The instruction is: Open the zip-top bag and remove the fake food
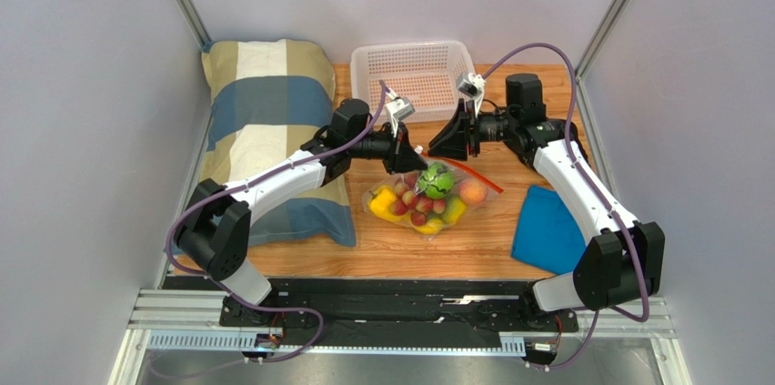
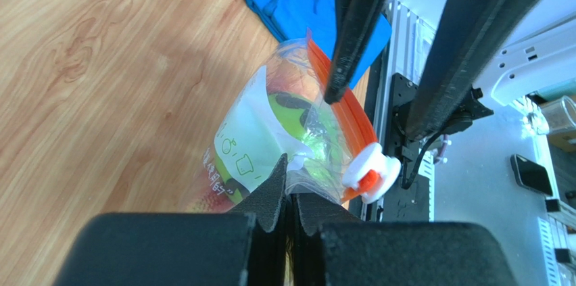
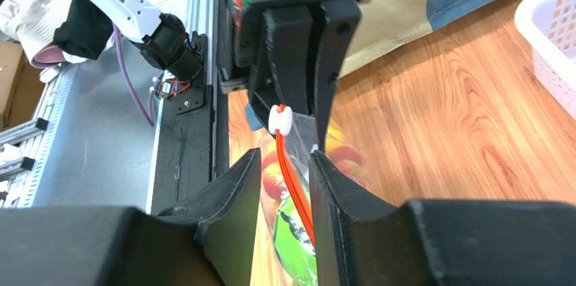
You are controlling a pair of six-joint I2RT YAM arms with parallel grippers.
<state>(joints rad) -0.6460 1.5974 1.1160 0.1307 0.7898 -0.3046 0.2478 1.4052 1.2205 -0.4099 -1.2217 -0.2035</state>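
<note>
The clear zip-top bag (image 1: 427, 198) lies on the wooden table, its red-orange zip strip (image 2: 346, 107) raised toward both grippers. Inside it is the fake food: a green ball (image 1: 437, 182), an orange peach (image 1: 471, 192), a yellow pepper (image 1: 386, 205) and red grapes (image 1: 415, 210). My left gripper (image 2: 291, 188) is shut on the bag's clear plastic just beside the white slider (image 2: 370, 174). My right gripper (image 3: 285, 164) stands open, one finger on each side of the zip strip (image 3: 292, 178), which runs close along the right-hand finger. The slider (image 3: 279, 119) sits beyond its fingertips.
A white perforated basket (image 1: 414, 75) stands at the back of the table behind both grippers. A checked pillow (image 1: 268, 126) lies on the left under the left arm. A folded blue cloth (image 1: 548, 228) lies on the right, near the right arm.
</note>
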